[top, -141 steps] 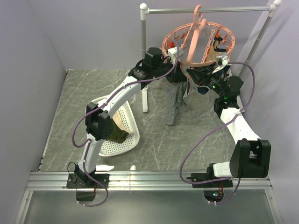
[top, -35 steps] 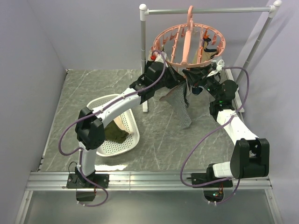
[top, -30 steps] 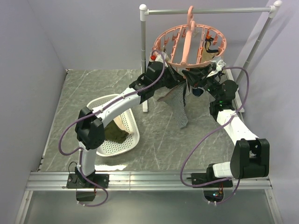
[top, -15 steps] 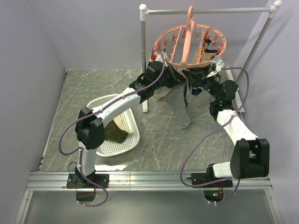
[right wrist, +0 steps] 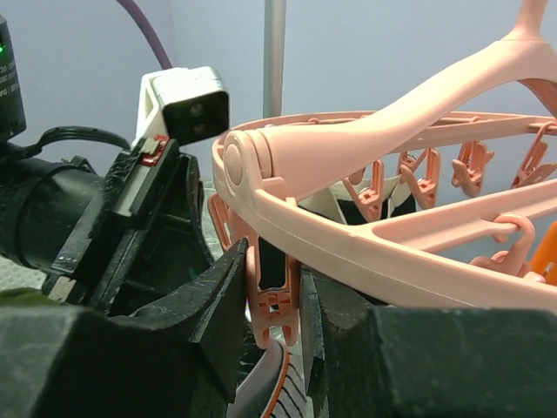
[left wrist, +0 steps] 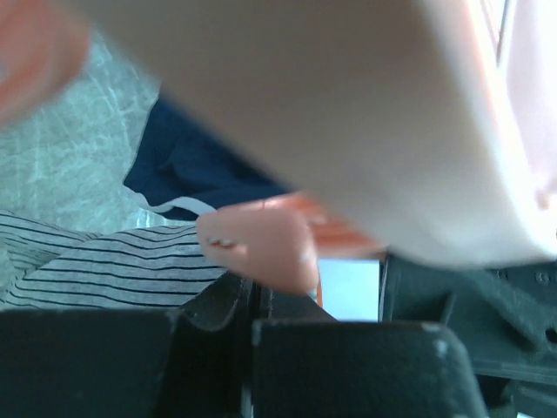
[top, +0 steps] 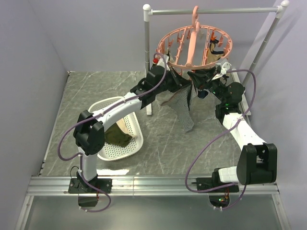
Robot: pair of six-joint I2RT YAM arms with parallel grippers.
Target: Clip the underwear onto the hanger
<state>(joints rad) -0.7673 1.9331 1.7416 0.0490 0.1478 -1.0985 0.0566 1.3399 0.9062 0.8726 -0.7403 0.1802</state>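
Pink hanger peg pinched in right claw; left arm stretched up, left claw closed on underwear.

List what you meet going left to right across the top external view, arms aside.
white basket → left post of the rail stand → underwear → right post of the rail stand

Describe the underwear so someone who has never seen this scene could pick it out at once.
Find the metal rail at the back of the table, with a round pink hanger hooked on it. The underwear dangles just below that ring's near side. Its fine grey-and-white stripes set it apart from the dark navy garment beside it.
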